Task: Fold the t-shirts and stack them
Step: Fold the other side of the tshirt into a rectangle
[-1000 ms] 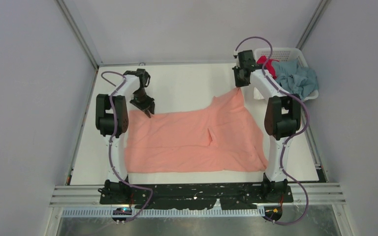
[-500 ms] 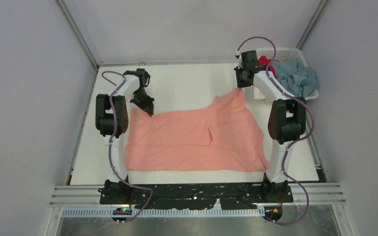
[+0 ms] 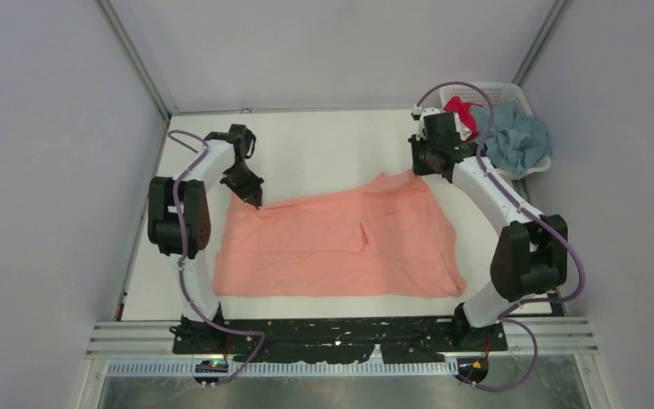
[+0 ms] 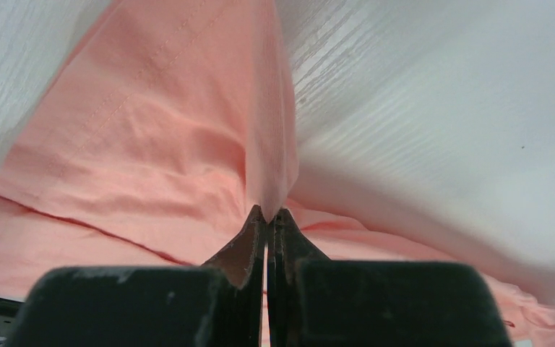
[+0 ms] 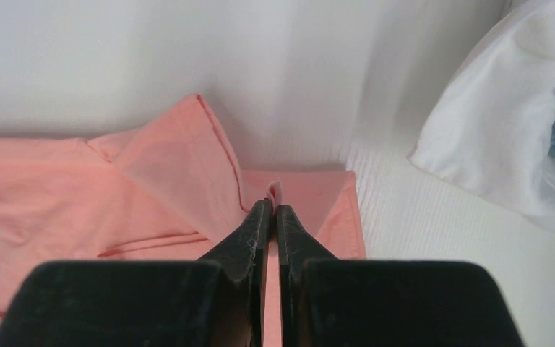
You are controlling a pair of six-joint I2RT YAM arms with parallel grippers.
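Observation:
A large salmon-pink t-shirt [image 3: 332, 243] lies spread on the white table. My left gripper [image 3: 251, 198] is shut on the shirt's far left corner, pinching a fold of pink cloth [image 4: 271, 173] between its fingertips. My right gripper [image 3: 415, 168] is shut on the shirt's far right corner, with a small pinch of cloth [image 5: 274, 194] at its tips. Both corners are held a little off the table. A dusty blue shirt [image 3: 515, 136] and a red shirt [image 3: 462, 111] lie in the basket. White cloth [image 5: 498, 123] shows at the right of the right wrist view.
A white lattice basket [image 3: 498, 89] stands at the far right corner, just behind my right arm. Grey walls close in the table on the left, back and right. The black arm bases sit along the near edge.
Both grippers have moved nearer and upward with the shirt's far corners. The raised right corner has gone higher and the far edge has pulled flatter. Both arms have swung outward.

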